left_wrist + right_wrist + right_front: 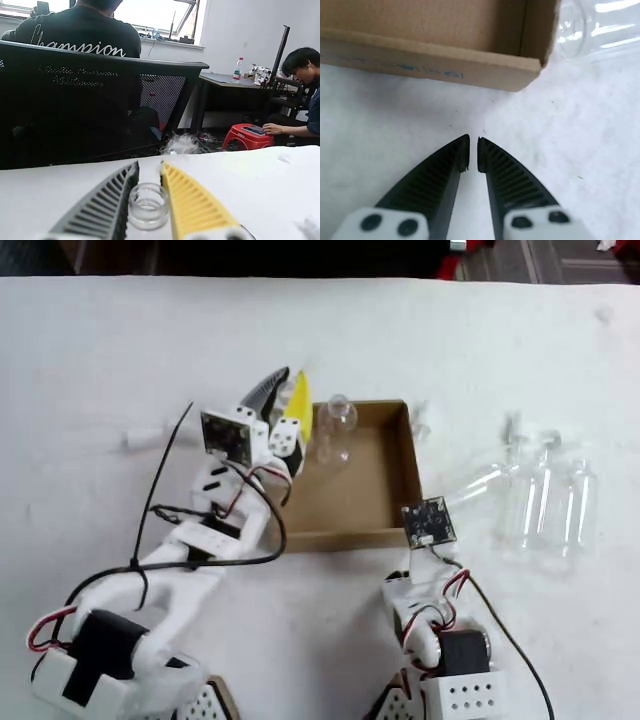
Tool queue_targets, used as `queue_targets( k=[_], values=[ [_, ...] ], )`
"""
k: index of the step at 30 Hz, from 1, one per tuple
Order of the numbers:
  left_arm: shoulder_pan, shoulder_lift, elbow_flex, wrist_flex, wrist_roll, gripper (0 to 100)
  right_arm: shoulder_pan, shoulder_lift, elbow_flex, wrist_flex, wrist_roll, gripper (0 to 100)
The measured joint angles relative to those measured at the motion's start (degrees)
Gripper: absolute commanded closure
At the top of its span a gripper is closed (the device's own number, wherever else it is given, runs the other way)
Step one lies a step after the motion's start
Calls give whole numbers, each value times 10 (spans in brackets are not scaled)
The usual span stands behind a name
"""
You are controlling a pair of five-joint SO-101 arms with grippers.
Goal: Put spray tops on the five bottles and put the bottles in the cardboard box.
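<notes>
My left gripper (pixel 149 165), with one grey and one yellow finger, is shut on the open neck of a clear bottle (pixel 147 205) that has no spray top. In the high view this gripper (pixel 293 375) hovers at the left wall of the cardboard box (pixel 400 470). A clear bottle (pixel 335 425) shows just inside that wall; I cannot tell whether it is the held one. My right gripper (pixel 473 145) is shut on nothing, low over the white table just in front of the box's near right corner (pixel 530 70). Several clear bottles (pixel 545 500) lie right of the box.
A small white piece (pixel 145 437) lies on the table left of the left arm. Small clear pieces (pixel 420 427) sit by the box's far right corner. The right arm's base (pixel 450 650) stands at the table's near edge. A black mesh chair (pixel 100 100) stands beyond the far edge.
</notes>
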Motion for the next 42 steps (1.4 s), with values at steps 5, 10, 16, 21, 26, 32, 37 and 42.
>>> queue_targets(
  k=[5,10,16,21,26,32,37,42],
  values=[
    [0,71,-22,0,0,977,0,0,0,0,0,981],
    [-2,168,-60,-59,0,977,0,0,0,0,0,981],
    [-4,193,-60,-98,-4,976,0,0,0,0,0,981],
    [-4,193,-60,-98,-2,976,0,0,0,0,0,981],
    [-4,193,-60,-102,-5,912,0,0,0,0,0,981],
    [-4,193,-60,-103,-66,737,0,0,0,0,0,981],
    [-5,193,-60,-103,-54,760,0,0,0,0,0,981],
    [-10,193,-60,-103,-51,789,0,0,0,0,0,981]
  ],
)
